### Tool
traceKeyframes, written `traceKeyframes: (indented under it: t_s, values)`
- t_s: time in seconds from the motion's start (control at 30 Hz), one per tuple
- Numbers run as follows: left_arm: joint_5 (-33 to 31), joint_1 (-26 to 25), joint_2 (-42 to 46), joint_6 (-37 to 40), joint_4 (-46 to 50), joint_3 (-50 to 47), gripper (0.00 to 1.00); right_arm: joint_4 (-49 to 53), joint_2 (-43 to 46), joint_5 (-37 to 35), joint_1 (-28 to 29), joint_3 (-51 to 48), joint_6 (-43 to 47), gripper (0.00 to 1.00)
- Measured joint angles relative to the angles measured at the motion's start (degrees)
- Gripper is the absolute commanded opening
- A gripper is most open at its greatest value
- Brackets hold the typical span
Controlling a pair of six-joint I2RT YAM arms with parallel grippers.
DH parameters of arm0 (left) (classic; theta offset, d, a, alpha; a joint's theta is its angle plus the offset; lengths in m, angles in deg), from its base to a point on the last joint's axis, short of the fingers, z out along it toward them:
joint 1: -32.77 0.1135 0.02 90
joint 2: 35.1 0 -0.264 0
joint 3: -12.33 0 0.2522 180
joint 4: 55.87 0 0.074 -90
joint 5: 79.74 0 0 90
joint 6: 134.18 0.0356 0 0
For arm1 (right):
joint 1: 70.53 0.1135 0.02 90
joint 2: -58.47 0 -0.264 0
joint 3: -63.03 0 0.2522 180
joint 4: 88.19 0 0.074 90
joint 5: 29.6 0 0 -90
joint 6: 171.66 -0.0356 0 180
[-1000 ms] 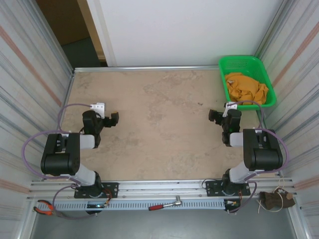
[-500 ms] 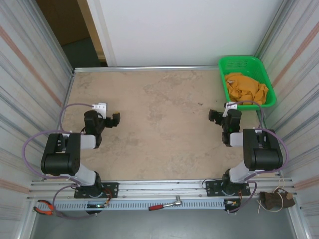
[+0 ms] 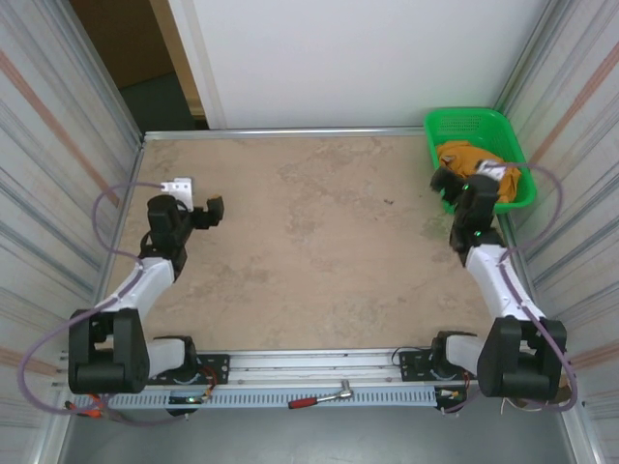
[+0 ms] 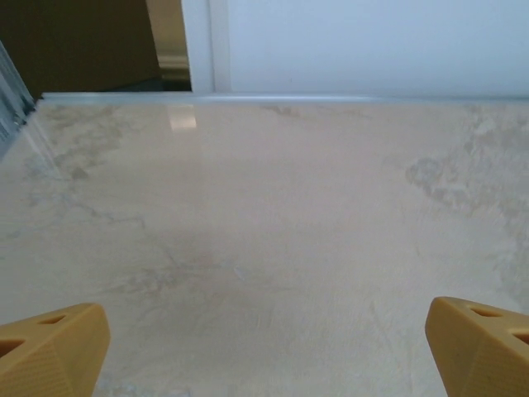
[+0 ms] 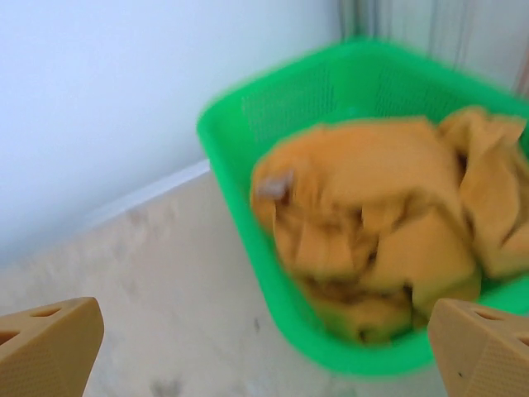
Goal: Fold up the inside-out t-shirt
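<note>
Beige marbled surface [image 3: 309,251] between ribbed side panels, white wall behind; shirt [image 3: 456,154] crumpled in green basket [image 3: 474,124] at far right corner, right pincer [image 3: 462,186] apart above its near rim, left pincer [image 3: 200,198] apart over bare surface; blurred right wrist view adds possibly a grey label [image 5: 274,185].

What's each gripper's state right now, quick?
Left gripper: open, holding nothing, above the table.
Right gripper: open, holding nothing, facing the t-shirt in the green basket.
</note>
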Motion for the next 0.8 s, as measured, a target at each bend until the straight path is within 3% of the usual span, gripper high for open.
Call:
traceKeyframes:
  t_s: [0.1, 0.2, 0.33, 0.53, 0.73, 0.8]
  values:
    - [-1.3, -0.8, 1.3, -5.2, 9.1, 7.6, 0.97, 10.1, -4.2, 3.0, -3.7, 15.3, -4.5, 0.99]
    - [-1.4, -2.7, 1.3, -10.7, 16.1, 14.0, 0.97, 19.8, -14.6, 6.2, -4.9, 33.0, -6.1, 0.96]
    - [-1.4, -10.6, 1.2, -15.0, 21.5, 17.0, 0.99, 31.8, -29.8, 8.9, -5.6, 50.0, -7.6, 0.93]
    - [-0.9, -22.5, -2.0, -16.4, 24.4, 19.1, 0.99, 46.0, -47.5, 8.5, -8.6, 59.5, -9.5, 0.93]
    - [0.5, -24.5, -5.7, -17.6, 24.0, 19.4, 0.99, 54.4, -59.4, 5.7, -9.2, 68.8, -9.5, 0.93]
    - [1.0, -24.5, -6.8, -18.0, 23.8, 19.4, 0.99, 56.1, -62.3, 5.4, -9.1, 72.5, -9.5, 0.89]
